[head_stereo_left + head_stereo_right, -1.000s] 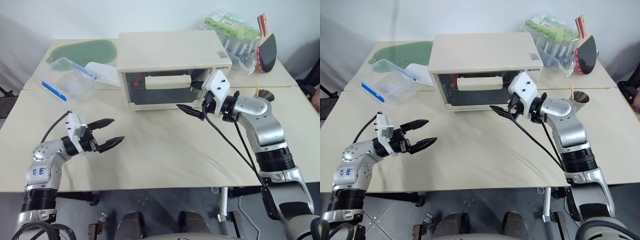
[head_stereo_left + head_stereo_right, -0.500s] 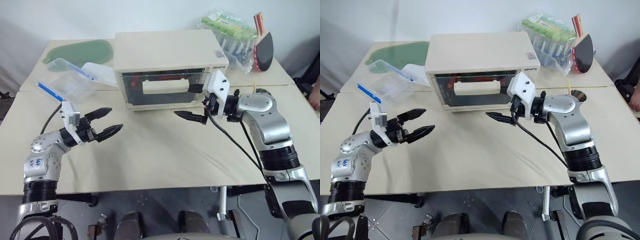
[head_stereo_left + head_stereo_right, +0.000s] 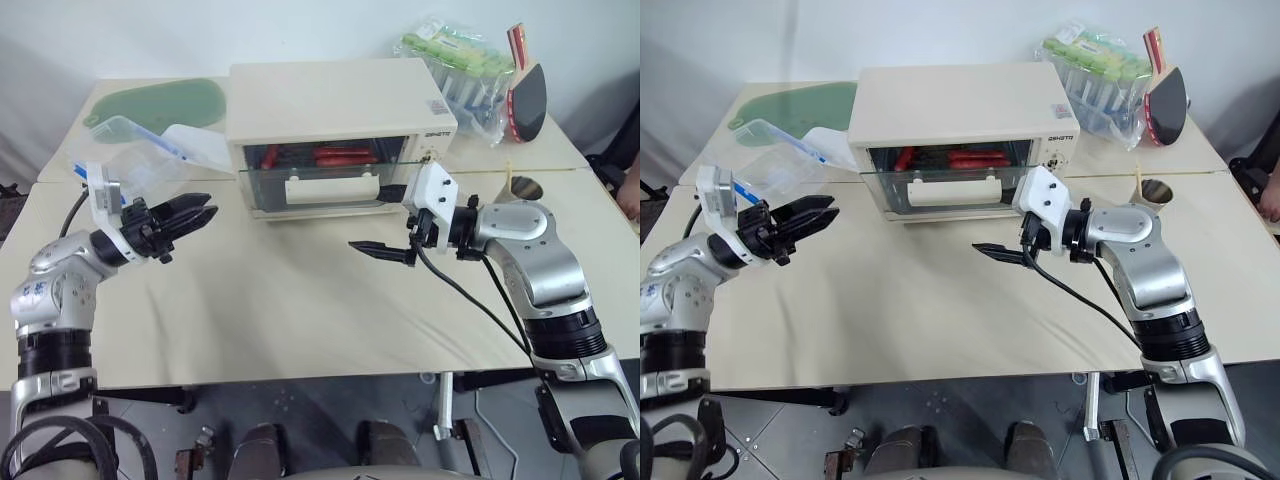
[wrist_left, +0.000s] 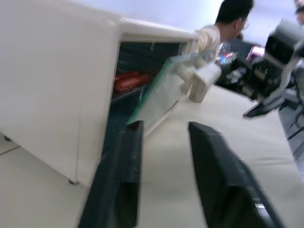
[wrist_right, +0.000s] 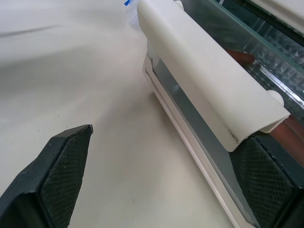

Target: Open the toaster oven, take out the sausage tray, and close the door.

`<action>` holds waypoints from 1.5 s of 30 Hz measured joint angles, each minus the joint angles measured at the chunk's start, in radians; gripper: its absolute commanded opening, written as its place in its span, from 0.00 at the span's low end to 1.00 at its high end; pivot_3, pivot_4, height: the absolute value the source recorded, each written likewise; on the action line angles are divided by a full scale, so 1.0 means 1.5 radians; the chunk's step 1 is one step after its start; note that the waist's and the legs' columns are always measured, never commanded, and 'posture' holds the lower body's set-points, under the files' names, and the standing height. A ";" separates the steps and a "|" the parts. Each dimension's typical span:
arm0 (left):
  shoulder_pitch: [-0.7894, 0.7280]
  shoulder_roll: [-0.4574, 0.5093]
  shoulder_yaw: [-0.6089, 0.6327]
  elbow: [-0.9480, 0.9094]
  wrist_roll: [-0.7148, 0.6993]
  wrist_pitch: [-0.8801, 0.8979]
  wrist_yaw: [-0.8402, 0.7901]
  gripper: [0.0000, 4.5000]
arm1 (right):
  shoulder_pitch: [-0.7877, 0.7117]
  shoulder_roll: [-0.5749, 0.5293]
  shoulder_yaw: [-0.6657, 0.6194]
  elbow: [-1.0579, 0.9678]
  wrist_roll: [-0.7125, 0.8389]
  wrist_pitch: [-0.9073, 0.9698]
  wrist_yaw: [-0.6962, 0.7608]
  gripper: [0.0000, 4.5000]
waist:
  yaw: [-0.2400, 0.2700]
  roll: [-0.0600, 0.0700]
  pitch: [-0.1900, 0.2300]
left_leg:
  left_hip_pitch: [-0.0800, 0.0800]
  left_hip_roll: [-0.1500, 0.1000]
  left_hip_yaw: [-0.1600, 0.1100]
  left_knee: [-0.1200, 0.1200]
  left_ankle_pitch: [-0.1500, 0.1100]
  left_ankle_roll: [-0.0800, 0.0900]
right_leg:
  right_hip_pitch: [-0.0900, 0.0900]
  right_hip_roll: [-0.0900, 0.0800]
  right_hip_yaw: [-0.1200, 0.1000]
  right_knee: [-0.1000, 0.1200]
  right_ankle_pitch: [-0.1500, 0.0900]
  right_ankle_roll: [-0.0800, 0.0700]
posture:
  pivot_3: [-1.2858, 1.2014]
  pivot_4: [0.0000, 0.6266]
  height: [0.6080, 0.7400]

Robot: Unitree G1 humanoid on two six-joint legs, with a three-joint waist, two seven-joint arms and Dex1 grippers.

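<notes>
The cream-white toaster oven (image 3: 330,100) stands at the back middle of the table. Its door (image 3: 330,185) hangs partly open, tilted outward, with the bar handle (image 3: 332,188) lowered. Red sausages (image 3: 335,155) show inside above the door, on the ribbed sausage tray (image 5: 280,42) behind the glass. My right gripper (image 3: 388,220) is open at the handle's right end, one fingertip (image 5: 266,175) close under the handle (image 5: 209,76) and the other over the table. My left gripper (image 3: 195,210) hovers left of the oven, jaws narrowed to a small gap with nothing between them.
A clear plastic box with blue trim (image 3: 150,160) and a green board (image 3: 160,102) lie back left. A bag of tubes (image 3: 465,65), a red-black paddle (image 3: 530,95) and a cup (image 3: 522,188) stand right of the oven. A person (image 4: 232,14) stands beyond.
The door has swung from shut to partly open as my right gripper drew back. My left gripper has risen and its jaws have narrowed.
</notes>
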 measured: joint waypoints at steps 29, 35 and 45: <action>-0.252 -0.095 -0.166 0.306 0.208 -0.094 -0.153 0.00 | 0.055 -0.107 0.107 -0.135 -0.058 0.232 -0.030 1.00 | 0.001 -0.001 0.000 | -0.001 0.000 0.001 0.001 0.000 0.000 | -0.001 0.000 0.000 0.000 0.000 0.000 | 0.52 0.24 1.00; -0.255 -0.095 -0.185 0.312 0.240 -0.103 -0.170 0.00 | 0.045 -0.134 0.140 -0.131 -0.089 0.295 -0.039 1.00 | 0.001 -0.001 0.000 | -0.001 0.000 0.001 0.001 0.000 0.000 | -0.001 0.000 0.000 0.000 0.000 0.000 | 0.52 0.24 1.00; -0.240 -0.095 -0.232 0.332 0.306 -0.147 -0.190 0.00 | 0.173 -0.368 0.068 -0.265 -0.047 0.357 0.051 1.00 | 0.017 -0.001 0.001 | -0.002 0.000 0.001 0.004 -0.002 0.001 | -0.002 0.000 0.000 0.001 0.000 0.000 | 0.52 0.24 1.00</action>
